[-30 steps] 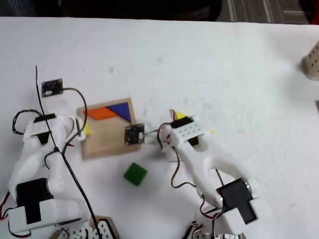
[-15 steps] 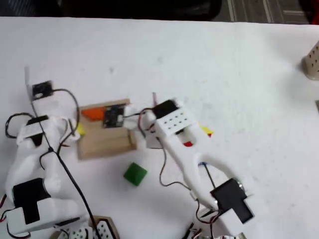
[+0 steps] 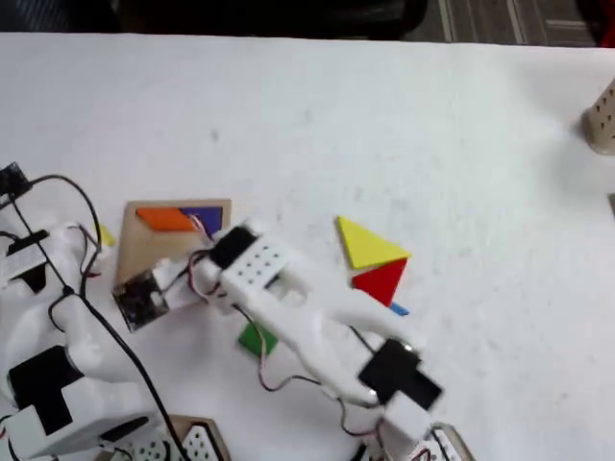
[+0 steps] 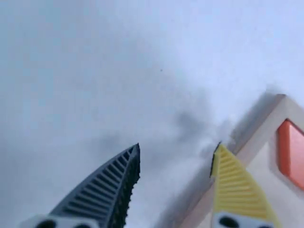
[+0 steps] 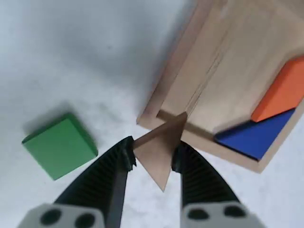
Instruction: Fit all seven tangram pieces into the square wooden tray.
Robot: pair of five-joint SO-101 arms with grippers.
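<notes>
Tightly, right tool (image 5: pixel 154 152) pinches a tan triangle (image 5: pixel 160 151) at the tray (image 5: pixel 178 59) corner; left tool (image 4: pixel 177 147) gapes empty beside its edge.

You have no text, label, number or sign to read here: none is legible on the tray (image 3: pixel 154 254) or the tan triangle (image 5: pixel 159 152)
</notes>
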